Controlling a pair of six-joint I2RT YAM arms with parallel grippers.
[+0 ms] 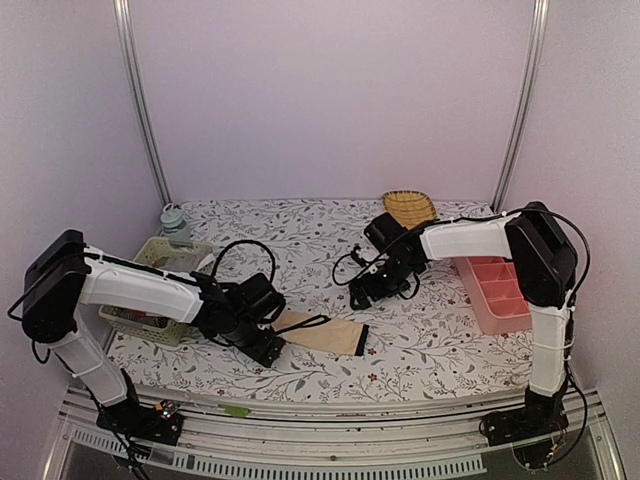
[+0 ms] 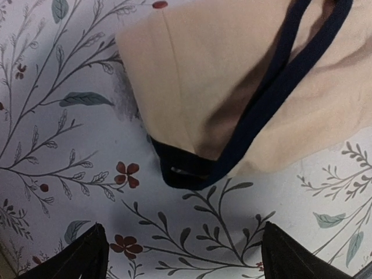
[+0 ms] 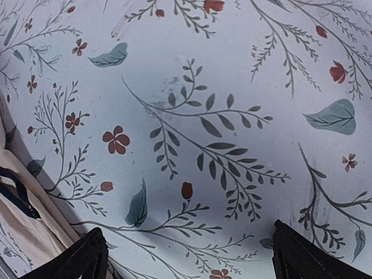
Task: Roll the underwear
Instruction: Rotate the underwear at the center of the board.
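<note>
A beige underwear (image 1: pixel 322 333) with black edging lies flat on the flowered tablecloth near the front edge. In the left wrist view its black-trimmed corner (image 2: pixel 186 174) lies just ahead of my fingertips, and the beige cloth (image 2: pixel 232 87) fills the top of that view. My left gripper (image 1: pixel 266 346) (image 2: pixel 186 258) stands open at the underwear's left end, nothing between its fingers. My right gripper (image 1: pixel 360 297) (image 3: pixel 189 258) is open above bare tablecloth, behind the underwear's right end. A strip of the underwear (image 3: pixel 17 221) shows at the left edge of the right wrist view.
A pale woven basket (image 1: pixel 160 246) holding cloth sits at the left, under the left arm. A small jar with a teal lid (image 1: pixel 175 220) stands behind it. A wicker dish (image 1: pixel 408 207) lies at the back. A pink compartment tray (image 1: pixel 495 292) sits at the right.
</note>
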